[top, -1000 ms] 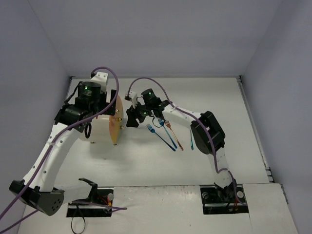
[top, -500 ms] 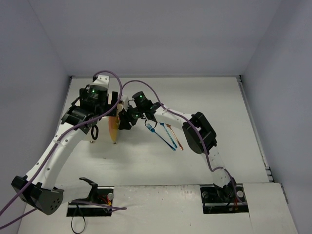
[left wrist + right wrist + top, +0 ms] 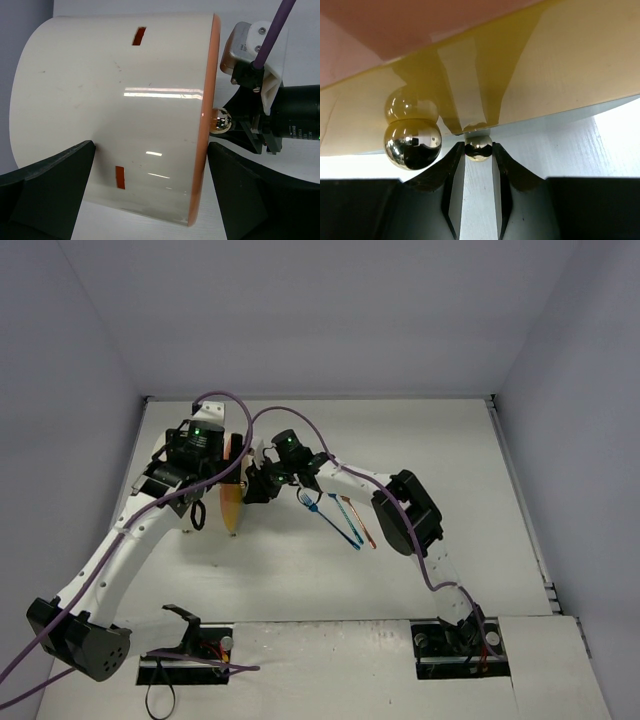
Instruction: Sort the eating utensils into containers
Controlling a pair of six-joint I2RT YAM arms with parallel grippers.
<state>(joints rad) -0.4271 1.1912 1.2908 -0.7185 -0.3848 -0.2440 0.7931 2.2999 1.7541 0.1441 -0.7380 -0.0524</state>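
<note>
At the cabinet front (image 3: 233,505), the right end effector (image 3: 478,150) now grips a knob (image 3: 479,146).

Top view: cabinet (image 3: 233,508) lies mostly under the left arm (image 3: 150,520), with only an orange sliver showing. Utensils (image 3: 338,522) at centre are thin but can be told apart.

Left wrist view: left fingers (image 3: 50,190) are cut off by the bottom edge.

Right wrist view: the sides of the small knob (image 3: 478,148) are masked by the right fingers (image 3: 452,185) pinching it. Cabinet front runs off the top edge.

white table (image 3: 470,460); pale lavender walls (image 3: 300,310) enclosing back, left, right sides.
</note>
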